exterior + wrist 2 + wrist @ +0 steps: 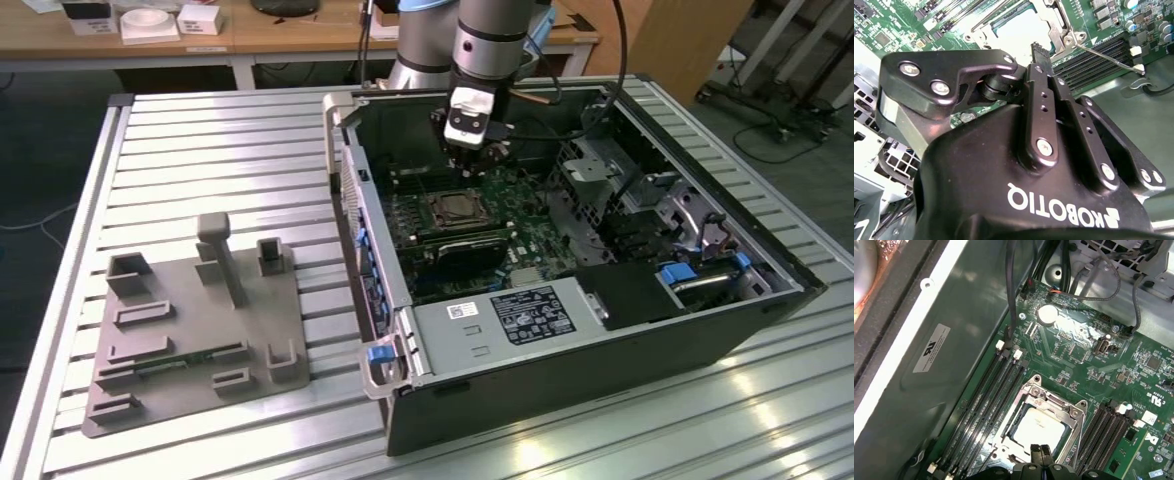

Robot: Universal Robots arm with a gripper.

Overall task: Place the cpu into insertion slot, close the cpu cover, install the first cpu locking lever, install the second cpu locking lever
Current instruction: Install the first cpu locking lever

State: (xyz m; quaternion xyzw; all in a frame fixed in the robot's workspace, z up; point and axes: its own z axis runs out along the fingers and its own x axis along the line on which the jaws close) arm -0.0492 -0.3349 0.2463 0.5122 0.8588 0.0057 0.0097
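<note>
Claw (pixel 489 153) hangs inside the open PC case (pixel 561 400), approx. at 12 o'clock from the socket in the exterior view. Its fingertips are together and hold nothing. The cpu (pixel 1040 429) sits in the socket w/ the cpu cover (pixel 1053 401) lying down around it. A thin locking lever (pixel 1109 56) reaches from the socket corner over the memory slots. Grey fixture (pixel 187 340) lies on the table (pixel 214 150), at 9 o'clock from the case.

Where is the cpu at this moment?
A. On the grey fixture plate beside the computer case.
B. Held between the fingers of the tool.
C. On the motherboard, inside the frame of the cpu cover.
C: in the first wrist view the pale cpu lies flat on the motherboard, framed by the silvery cpu cover, while the tool is close by and holds nothing.
</note>
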